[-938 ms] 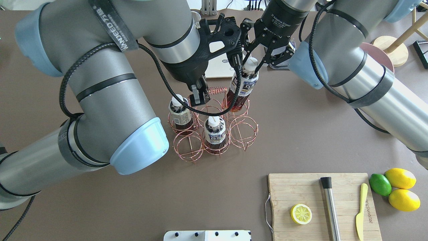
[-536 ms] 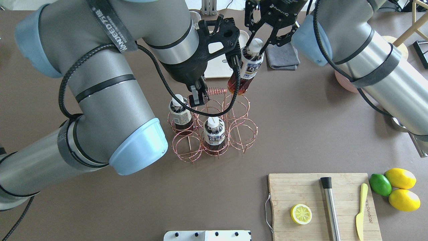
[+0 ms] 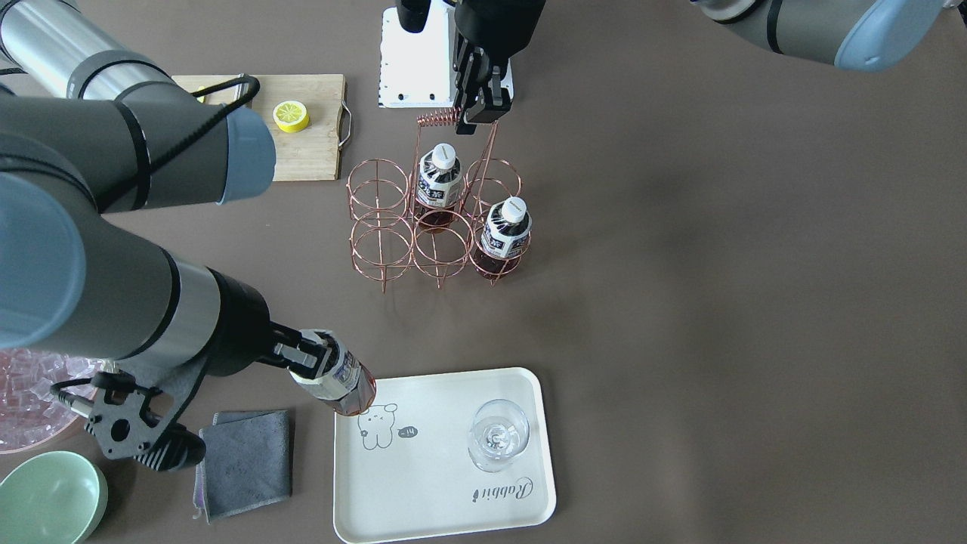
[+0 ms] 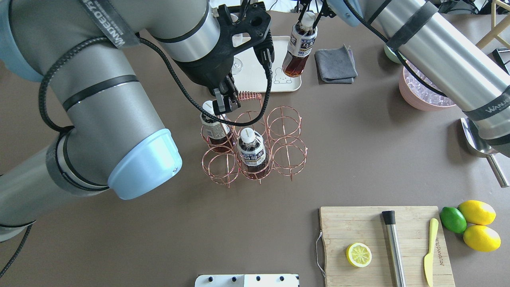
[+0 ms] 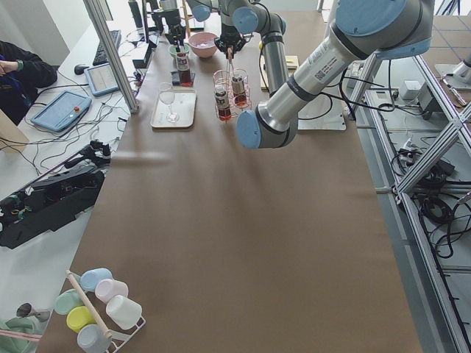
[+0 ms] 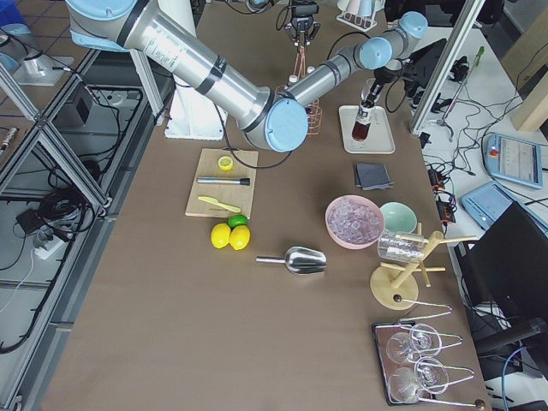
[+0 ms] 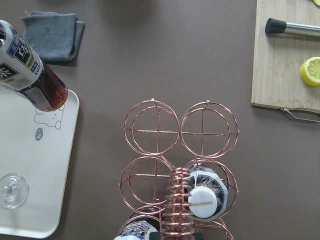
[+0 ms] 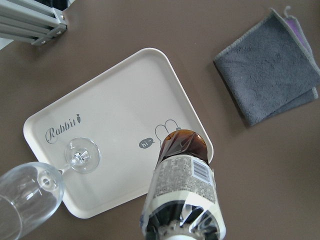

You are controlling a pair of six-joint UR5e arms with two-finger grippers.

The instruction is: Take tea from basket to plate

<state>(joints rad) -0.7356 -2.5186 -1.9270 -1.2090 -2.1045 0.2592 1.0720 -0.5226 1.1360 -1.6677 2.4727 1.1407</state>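
Hanging over plate [image 3: 423, 483], tea [image 3: 338, 375] gripped by right pincer [image 3: 311, 361]; left pincer [image 3: 481, 113] apparently holding basket [image 3: 437, 117].

This is a robotics lab, not a kitchen. The left arm [image 4: 99, 99] and right arm [image 4: 438, 48] reach over a long brown-covered table [image 5: 235, 243]. Around it are aluminium framing [image 5: 112, 55], loose cables [image 5: 434, 209] and a tablet [image 5: 59, 110], with a person [image 5: 22, 73] at the side bench. The basket [image 4: 287, 151], tea [image 4: 301, 46], plate [image 4: 255, 81] and cutting board [image 4: 358, 227] are laid out like staged props.
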